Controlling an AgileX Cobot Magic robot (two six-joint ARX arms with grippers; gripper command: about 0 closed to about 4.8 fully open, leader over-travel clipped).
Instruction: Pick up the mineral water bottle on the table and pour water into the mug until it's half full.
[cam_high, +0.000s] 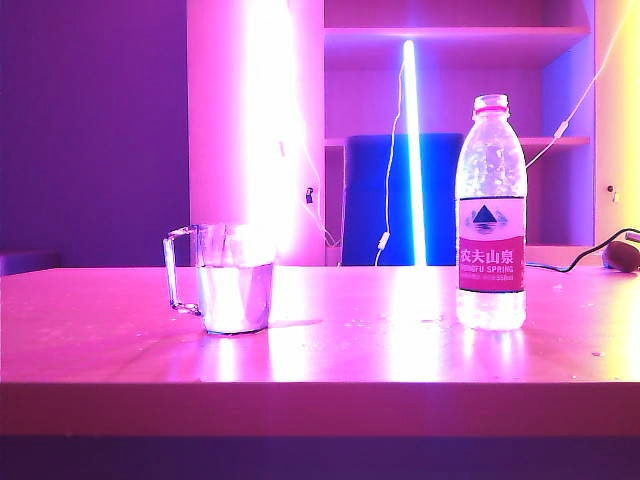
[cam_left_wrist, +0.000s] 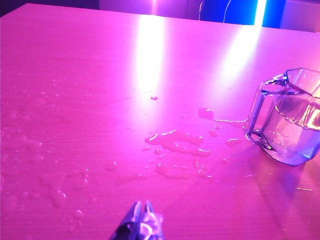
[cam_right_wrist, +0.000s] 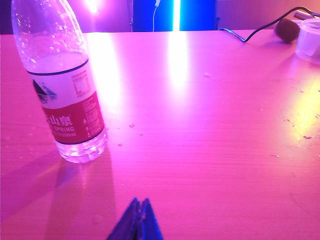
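Note:
The mineral water bottle (cam_high: 491, 215) stands upright and uncapped on the right of the table, red label facing the exterior view; it also shows in the right wrist view (cam_right_wrist: 62, 80). The clear glass mug (cam_high: 232, 278) stands on the left with its handle pointing left, and water fills about half of it. In the left wrist view the mug (cam_left_wrist: 292, 122) sits off to one side. My left gripper (cam_left_wrist: 141, 205) is shut and empty, well short of the mug. My right gripper (cam_right_wrist: 139, 202) is shut and empty, apart from the bottle. Neither arm appears in the exterior view.
Spilled water (cam_left_wrist: 175, 142) lies in puddles and drops on the table (cam_high: 400, 350) beside the mug. A dark round object with a cable (cam_right_wrist: 287, 29) and a clear container (cam_right_wrist: 310, 37) sit at the table's far right. Bright light tubes and shelves stand behind.

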